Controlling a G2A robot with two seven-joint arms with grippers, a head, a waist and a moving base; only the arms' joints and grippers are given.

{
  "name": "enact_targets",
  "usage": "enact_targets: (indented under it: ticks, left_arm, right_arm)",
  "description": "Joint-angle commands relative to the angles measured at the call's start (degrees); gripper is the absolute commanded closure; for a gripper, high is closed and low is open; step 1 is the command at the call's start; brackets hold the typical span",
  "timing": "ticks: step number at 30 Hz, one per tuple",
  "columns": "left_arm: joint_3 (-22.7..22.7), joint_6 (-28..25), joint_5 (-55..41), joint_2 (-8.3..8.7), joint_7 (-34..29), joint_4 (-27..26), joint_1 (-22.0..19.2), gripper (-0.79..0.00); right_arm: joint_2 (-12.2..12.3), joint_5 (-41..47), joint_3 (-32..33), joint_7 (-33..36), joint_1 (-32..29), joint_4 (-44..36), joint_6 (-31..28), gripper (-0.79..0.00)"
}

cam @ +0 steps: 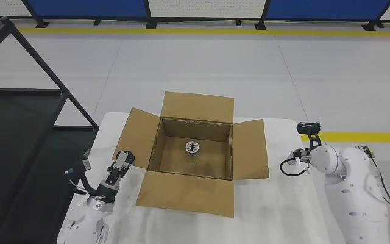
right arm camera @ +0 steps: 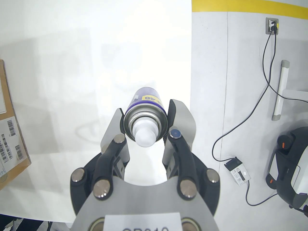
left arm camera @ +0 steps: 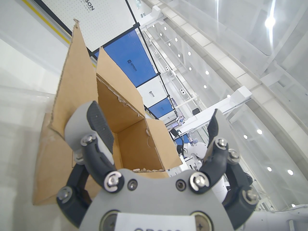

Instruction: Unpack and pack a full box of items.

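holding a spray can [right arm camera: 146, 108], the right end effector [right arm camera: 146, 117] is clamped on it: one finger is pressed against each side of the can body, just under the metal shoulder. the can is seen end-on, with its white nozzle cap toward the wrist camera and its purple-and-yellow body pointed down at the white counter [right arm camera: 96, 49]. whether the base is touching the counter cannot be told. the can is held off the right side of the box [right arm camera: 10, 131], apart from it and close to the counter's edge; one labelled corner of the box is caught in that wrist view.

in the top view the box is set mid-counter with all four flaps folded outward. one small round item [cam: 192, 147] with a metallic top is seen inside, on the box bottom near the far wall. the right arm [cam: 332, 165] is placed right of the box, beyond the right flap.

the left end effector [cam: 122, 161] is placed just beside the left flap, raised well above the counter. its fingers [left arm camera: 98, 121] are spread wide apart and aimed up past the box's raised flaps.

on the floor beyond the counter edge, a yellow line [right arm camera: 247, 4] and a socket [right arm camera: 272, 26] with a black cable [right arm camera: 264, 73] plugged in are seen.
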Motion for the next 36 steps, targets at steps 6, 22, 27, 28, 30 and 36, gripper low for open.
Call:
enact_targets:
  ticks: [6, 22, 27, 28, 30, 36]
  left_arm:
    - [0.0, 0.0, 0.0, 0.0, 0.0, 0.0, 0.0, -0.785]
    - [0.0, 0.0, 0.0, 0.0, 0.0, 0.0, 0.0, -0.785]
    - [0.0, 0.0, 0.0, 0.0, 0.0, 0.0, 0.0, -0.785]
    - [0.0, 0.0, 0.0, 0.0, 0.0, 0.0, 0.0, -0.785]
    - [0.0, 0.0, 0.0, 0.0, 0.0, 0.0, 0.0, -0.785]
    - [0.0, 0.0, 0.0, 0.0, 0.0, 0.0, 0.0, -0.785]
  right_arm:
    - [0.13, -0.13, -0.88, 0.56, 1.13, 2.35, -1.19, 0.0]
    - [0.2, -0.24, -3.15, 1.76, 2.26, 3.82, -1.9, 0.0]
    - [0.23, -0.17, -3.58, 1.99, 2.48, 4.32, -1.69, -0.062]
    - [0.24, -0.13, -3.59, 2.06, 2.57, 4.42, -1.59, -0.256]
    - [0.28, 0.12, -3.53, 2.12, 2.63, 4.44, -1.61, -0.489]
    - [0.5, 0.22, -3.23, 2.56, 2.36, 3.05, -1.52, -0.785]
